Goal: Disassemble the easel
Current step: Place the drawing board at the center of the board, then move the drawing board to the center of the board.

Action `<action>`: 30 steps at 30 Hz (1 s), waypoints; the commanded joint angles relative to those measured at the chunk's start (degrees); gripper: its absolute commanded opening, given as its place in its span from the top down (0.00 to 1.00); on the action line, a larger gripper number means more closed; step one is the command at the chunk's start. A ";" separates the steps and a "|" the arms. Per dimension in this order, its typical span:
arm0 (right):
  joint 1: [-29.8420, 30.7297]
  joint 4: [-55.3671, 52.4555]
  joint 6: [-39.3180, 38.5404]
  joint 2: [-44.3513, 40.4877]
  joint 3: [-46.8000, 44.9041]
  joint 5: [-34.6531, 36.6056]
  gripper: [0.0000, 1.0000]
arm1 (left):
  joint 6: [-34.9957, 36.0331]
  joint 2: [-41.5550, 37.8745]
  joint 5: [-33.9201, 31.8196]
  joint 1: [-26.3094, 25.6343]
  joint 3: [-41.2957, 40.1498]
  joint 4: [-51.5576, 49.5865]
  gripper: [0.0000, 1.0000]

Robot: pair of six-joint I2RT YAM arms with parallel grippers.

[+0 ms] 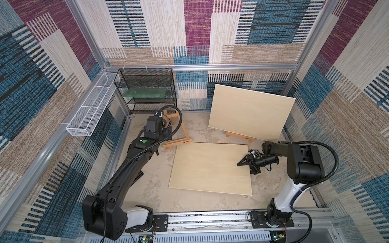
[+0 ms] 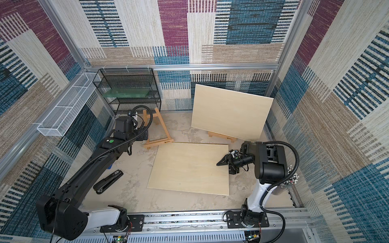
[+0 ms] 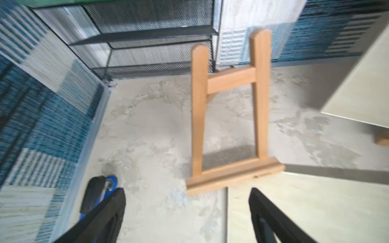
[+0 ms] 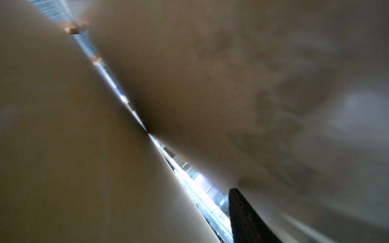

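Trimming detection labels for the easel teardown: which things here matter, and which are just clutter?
Job: bare easel, flat board, second easel, propped board on it.
Clutter: black mesh shelf, white mesh basket, stapler.

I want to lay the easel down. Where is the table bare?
Bare: the front strip between the flat board and the rail; the back middle between the bare easel and the propped board. Crowded: the back left corner, by the shelf.
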 commanded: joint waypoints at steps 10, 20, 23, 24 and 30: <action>0.76 1.26 2.45 -5.27 6.69 34.70 0.11 | -16.22 -2.56 8.47 -4.93 -6.13 -11.85 0.09; 7.39 -0.77 7.35 -14.08 14.27 39.43 0.05 | -16.42 9.01 10.71 -4.87 -8.95 -10.16 0.09; 10.39 -1.86 9.13 -16.07 16.99 38.84 0.05 | -16.72 13.47 11.25 -4.89 -8.80 -8.70 0.09; 11.38 -2.27 9.61 -16.69 17.94 38.88 0.05 | -17.01 14.77 11.39 -4.84 -8.60 -8.48 0.09; 15.13 -4.27 10.78 -19.87 22.05 39.75 0.05 | -17.54 20.27 13.73 -4.80 -8.58 -7.16 0.11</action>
